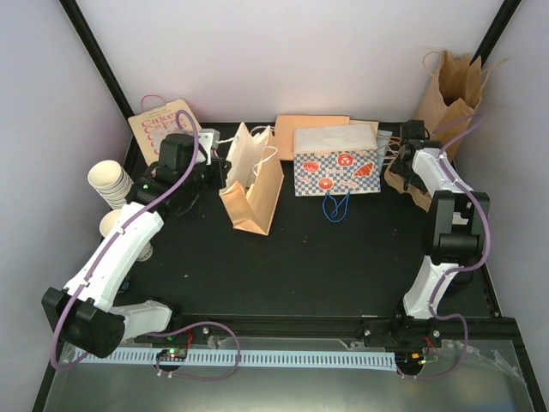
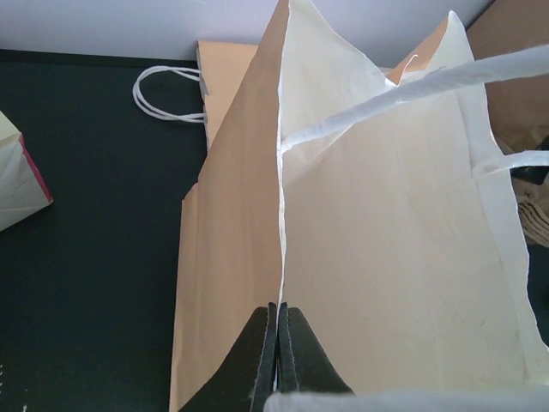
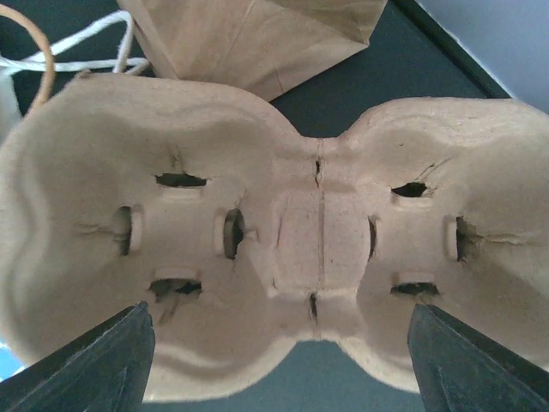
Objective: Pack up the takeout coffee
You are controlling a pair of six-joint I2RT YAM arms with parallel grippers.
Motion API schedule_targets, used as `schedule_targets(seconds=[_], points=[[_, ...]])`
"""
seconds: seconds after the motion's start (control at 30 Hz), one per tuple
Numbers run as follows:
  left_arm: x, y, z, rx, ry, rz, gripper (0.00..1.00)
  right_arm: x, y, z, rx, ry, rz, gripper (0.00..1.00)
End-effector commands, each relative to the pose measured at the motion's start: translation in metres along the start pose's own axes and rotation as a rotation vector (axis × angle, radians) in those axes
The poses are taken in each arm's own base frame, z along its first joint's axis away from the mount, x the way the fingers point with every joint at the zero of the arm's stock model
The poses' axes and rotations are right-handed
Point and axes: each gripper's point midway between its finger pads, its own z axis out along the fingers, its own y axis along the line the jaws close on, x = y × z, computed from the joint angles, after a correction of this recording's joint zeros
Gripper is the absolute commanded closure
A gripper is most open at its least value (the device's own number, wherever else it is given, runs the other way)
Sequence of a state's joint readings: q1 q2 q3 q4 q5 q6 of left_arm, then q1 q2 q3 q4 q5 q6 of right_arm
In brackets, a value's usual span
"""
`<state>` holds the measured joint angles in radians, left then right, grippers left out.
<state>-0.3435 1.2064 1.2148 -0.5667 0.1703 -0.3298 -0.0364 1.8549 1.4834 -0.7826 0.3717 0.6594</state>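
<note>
At the far left I see only stacked lidless cups (image 1: 110,182). I cannot find the takeout coffee, with its black lid, in any view; it may be hidden under my left arm. My left pincer (image 2: 276,309) is pressed together at the near edge of the open paper bag (image 2: 386,257) standing on the bench (image 2: 86,275). My right pincer (image 3: 279,313) is spread over a pulp cup carrier (image 3: 283,223), whose long axis runs finger to finger.

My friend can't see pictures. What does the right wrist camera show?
A tan cardboard two-cup carrier, both wells empty, fills the view, the right gripper's open dark fingers at the bottom corners. Behind it lie a brown paper bag and the black table.
</note>
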Motion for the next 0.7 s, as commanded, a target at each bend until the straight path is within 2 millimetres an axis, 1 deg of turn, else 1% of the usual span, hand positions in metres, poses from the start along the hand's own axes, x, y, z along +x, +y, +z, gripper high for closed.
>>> schedule_targets(seconds=[0.0, 0.27, 0.4, 0.47, 0.63, 0.67], points=[[-0.020, -0.011, -0.006, 0.053, -0.063, -0.012, 0.98, -0.016, -0.001, 0.011, 0.034, -0.033, 0.015, 0.17], [-0.016, -0.010, -0.005, 0.059, -0.056, -0.016, 0.98, -0.022, -0.004, 0.031, 0.050, -0.019, 0.047, 0.20], [-0.014, -0.010, -0.004, 0.065, -0.050, -0.017, 0.98, -0.021, 0.000, 0.039, 0.026, 0.003, 0.053, 0.23], [-0.014, -0.010, -0.004, 0.066, -0.049, -0.015, 0.98, -0.019, 0.002, 0.041, 0.019, 0.016, 0.047, 0.26], [-0.014, -0.014, -0.006, 0.084, -0.052, -0.005, 0.98, -0.015, 0.002, 0.045, 0.025, 0.032, 0.046, 0.28], [-0.014, -0.014, -0.006, 0.085, -0.052, -0.005, 0.98, -0.015, 0.002, 0.046, 0.024, 0.033, 0.046, 0.30]])
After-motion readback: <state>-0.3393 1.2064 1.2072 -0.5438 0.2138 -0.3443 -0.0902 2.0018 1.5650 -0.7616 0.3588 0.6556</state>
